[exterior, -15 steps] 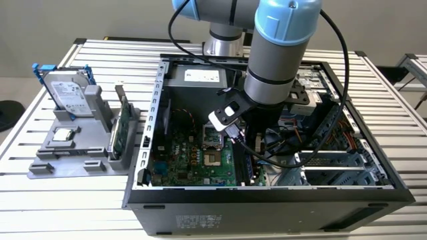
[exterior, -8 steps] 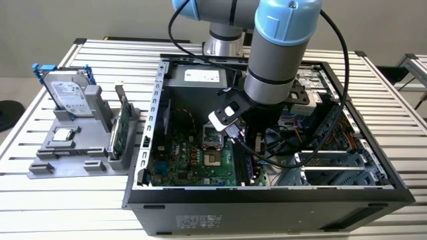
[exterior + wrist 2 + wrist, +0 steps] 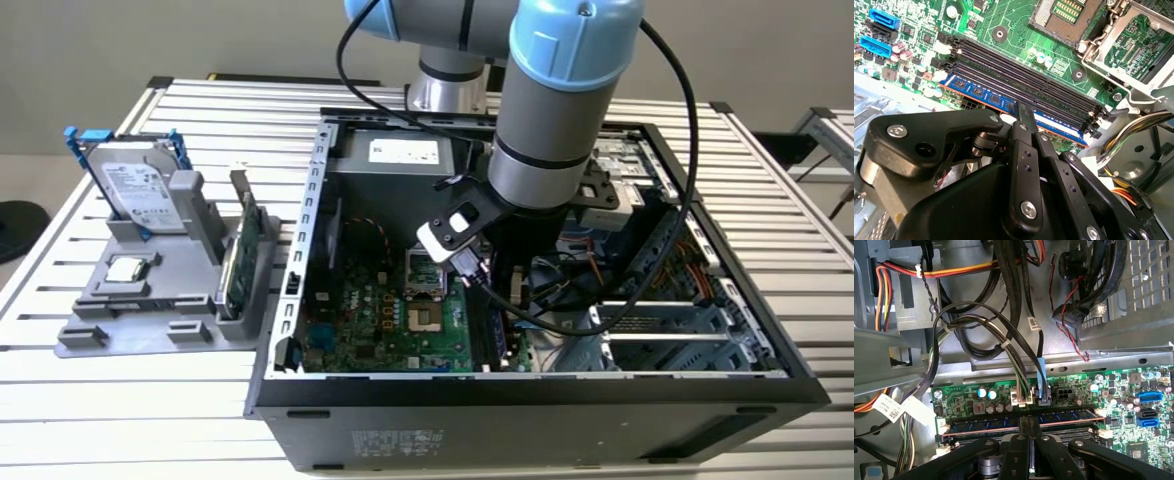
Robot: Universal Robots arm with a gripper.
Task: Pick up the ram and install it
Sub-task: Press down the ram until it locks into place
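The tool (image 3: 1026,114) presses on the ram (image 3: 1004,102), a blue-labelled stick in a slot, hiding its middle.

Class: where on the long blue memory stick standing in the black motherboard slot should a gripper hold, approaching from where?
Pinch the long blue memory stick mid-length across its two flat faces, coming from above the green motherboard. It stands on edge in the black slot, leaving its body above the slot free. The gripper should grip there.
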